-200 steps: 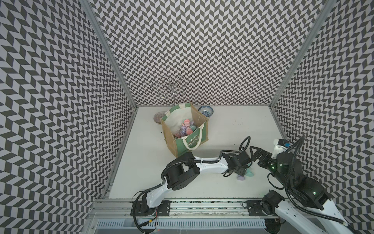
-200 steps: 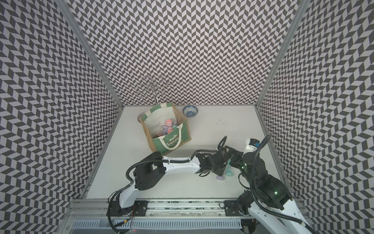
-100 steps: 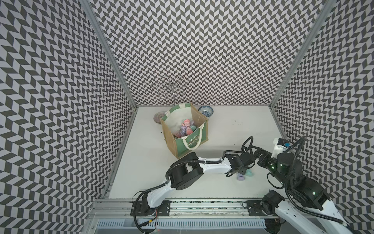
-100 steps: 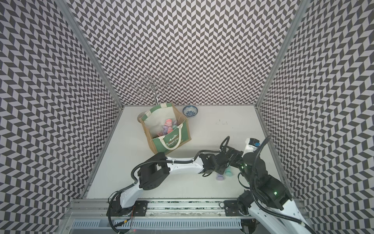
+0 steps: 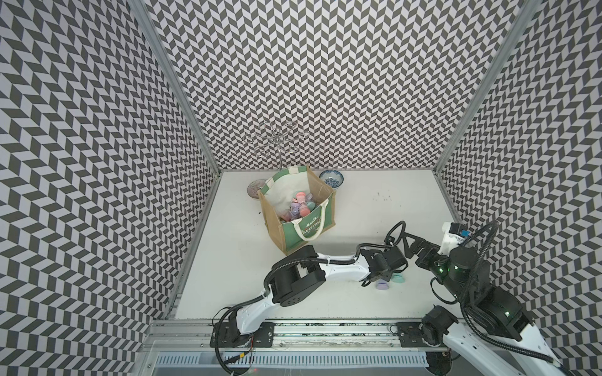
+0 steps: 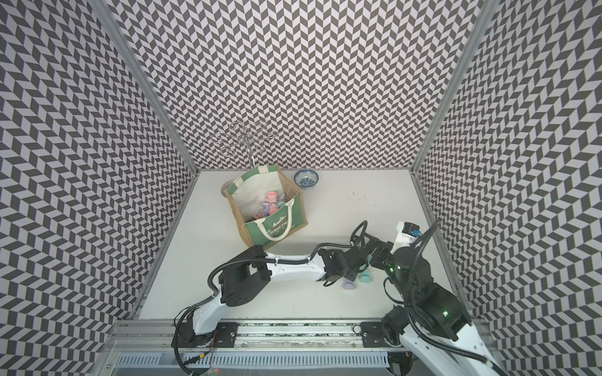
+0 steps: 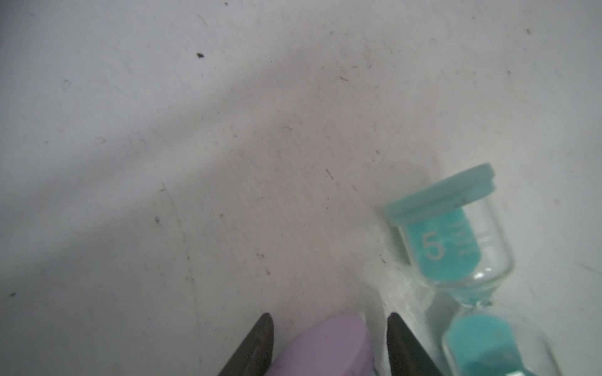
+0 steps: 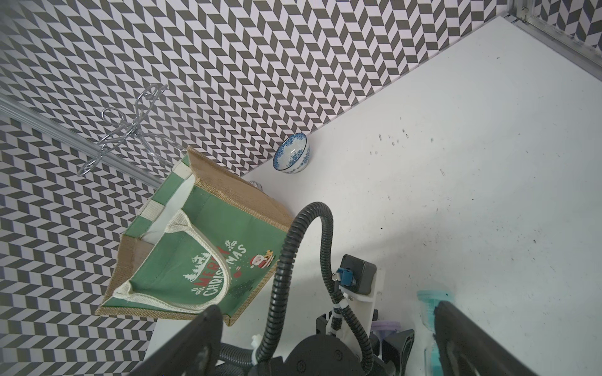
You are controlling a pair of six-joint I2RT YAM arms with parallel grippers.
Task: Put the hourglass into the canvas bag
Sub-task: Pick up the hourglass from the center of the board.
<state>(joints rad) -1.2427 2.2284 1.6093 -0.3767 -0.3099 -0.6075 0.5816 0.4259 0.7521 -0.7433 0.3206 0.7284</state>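
Currently my left pincer [image 7: 329,316] stands narrow astride the lilac hourglass [image 7: 322,348] on the desk [image 7: 195,130]; I cannot confirm firm contact. A teal hourglass [image 7: 456,241] lies just beside the pincer: lifting askew may knock it rolling. Smooth glass may slip from a weak grip. The canvas bag [image 5: 304,228] stands well apart.

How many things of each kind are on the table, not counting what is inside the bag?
Hourglasses: 2 (purple hourglass, teal hourglass)
Bowls: 2 (blue bowl, bowl behind the bag)
Canvas bag: 1
Wire stand: 1
Total: 6
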